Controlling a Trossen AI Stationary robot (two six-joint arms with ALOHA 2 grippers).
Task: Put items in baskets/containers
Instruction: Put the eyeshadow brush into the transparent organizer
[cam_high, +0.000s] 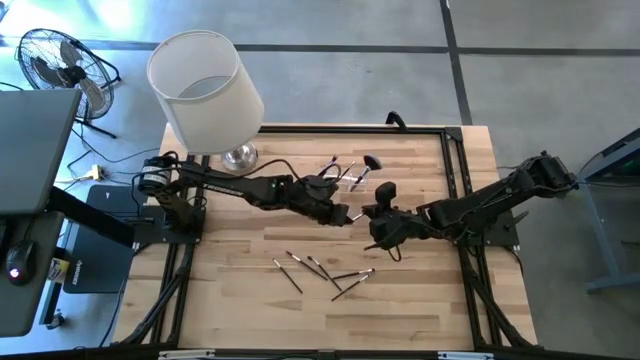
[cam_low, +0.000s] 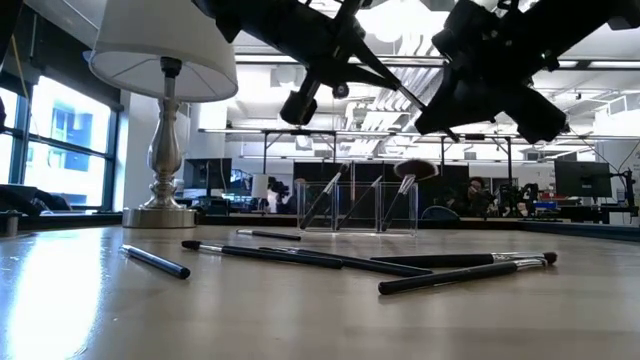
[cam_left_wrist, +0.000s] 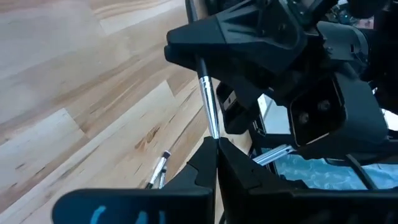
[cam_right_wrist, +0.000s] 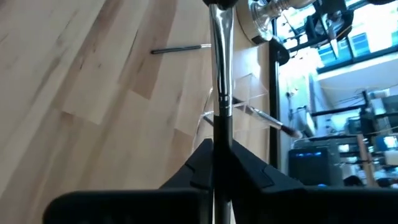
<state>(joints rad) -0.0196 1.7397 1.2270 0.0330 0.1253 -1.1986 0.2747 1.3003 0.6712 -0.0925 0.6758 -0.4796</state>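
You cannot see the bristle tip of the brush (cam_right_wrist: 221, 93) in the right gripper (cam_right_wrist: 221, 163); the picture's edge cuts it off. The clear holder (cam_high: 347, 172) is barely traceable from above, and the lamp (cam_low: 163, 100) loses its shade top in the low view.

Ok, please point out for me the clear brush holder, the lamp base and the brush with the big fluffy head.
clear brush holder (cam_low: 362, 208), low view, front wall.
lamp base (cam_low: 160, 216), low view, silver foot.
fluffy-headed brush (cam_low: 417, 171), low view, its bristles.

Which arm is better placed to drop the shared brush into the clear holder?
Probably right: both claws grip one brush, but the right claw sits nearer the clear holder than the left claw.
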